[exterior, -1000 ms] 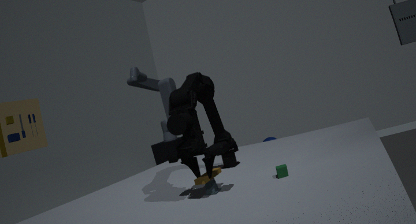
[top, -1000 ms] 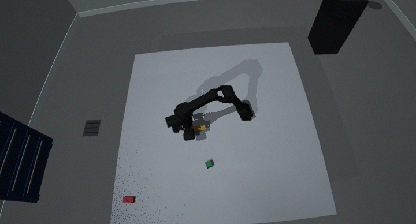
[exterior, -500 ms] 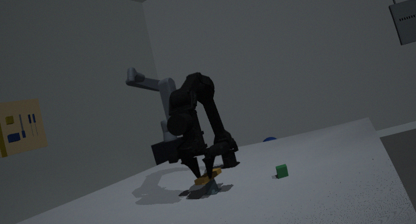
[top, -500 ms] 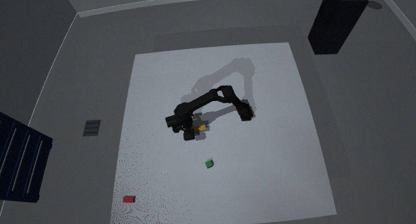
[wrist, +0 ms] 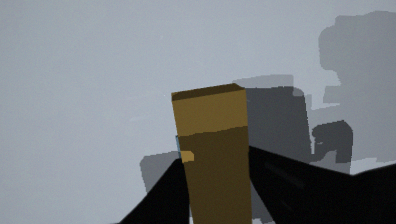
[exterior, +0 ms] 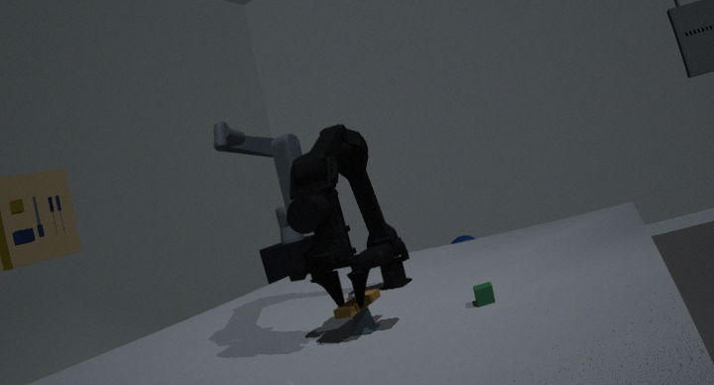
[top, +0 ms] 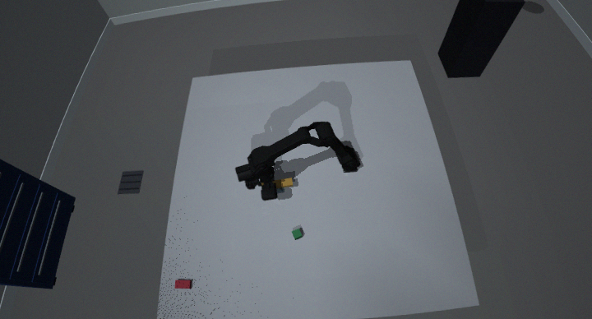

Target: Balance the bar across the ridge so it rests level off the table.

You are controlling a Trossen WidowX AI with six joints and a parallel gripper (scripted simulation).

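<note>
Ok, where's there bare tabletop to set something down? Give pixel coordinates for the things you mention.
The patch right of the green cube [top: 298, 233] [exterior: 484, 295] in the top view looks bare, out to the table's right edge; so does the stretch between that cube and the red block [top: 182, 284]. Crowded: around the ridge [exterior: 364, 322], under the orange bar [top: 284, 182] [exterior: 344, 312] [wrist: 212, 115] and fingers.

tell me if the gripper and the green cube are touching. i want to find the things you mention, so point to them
Apart: the exterior view shows bare table between the gripper [top: 271, 184] [exterior: 352, 306] [wrist: 217, 165] and the green cube [top: 297, 233] [exterior: 484, 295], and the top view shows that gap too.
</note>
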